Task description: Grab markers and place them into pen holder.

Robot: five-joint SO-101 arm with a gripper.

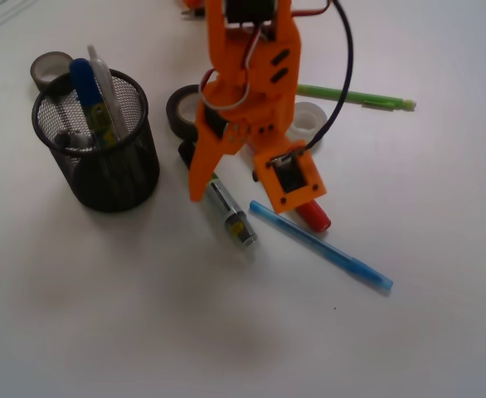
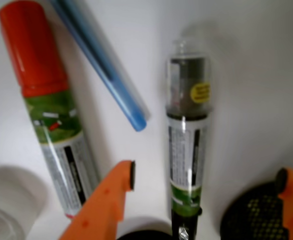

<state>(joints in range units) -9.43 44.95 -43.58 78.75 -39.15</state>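
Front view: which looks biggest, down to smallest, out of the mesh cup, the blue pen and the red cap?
1. Mesh cup, clearly biggest.
2. Blue pen, long but thin.
3. Red cap, smallest, partly hidden by the claw.

- White tabletop (image 1: pixel 409 332): we note a plain, pale surface under everything.
- Thin translucent blue pen (image 1: pixel 319 245): lies flat on the diagonal, lower right of centre; in the wrist view (image 2: pixel 104 70) its tip points down-right.
- Slim green pencil (image 1: pixel 355 97): lies flat at upper right, running nearly level.
- Black tape roll (image 1: pixel 182 112): flat on the table, near centre.
- White tape roll (image 1: pixel 311 118): just right of centre, partly hidden.
- Grey tape roll (image 1: pixel 48 68): far upper left, partly hidden.
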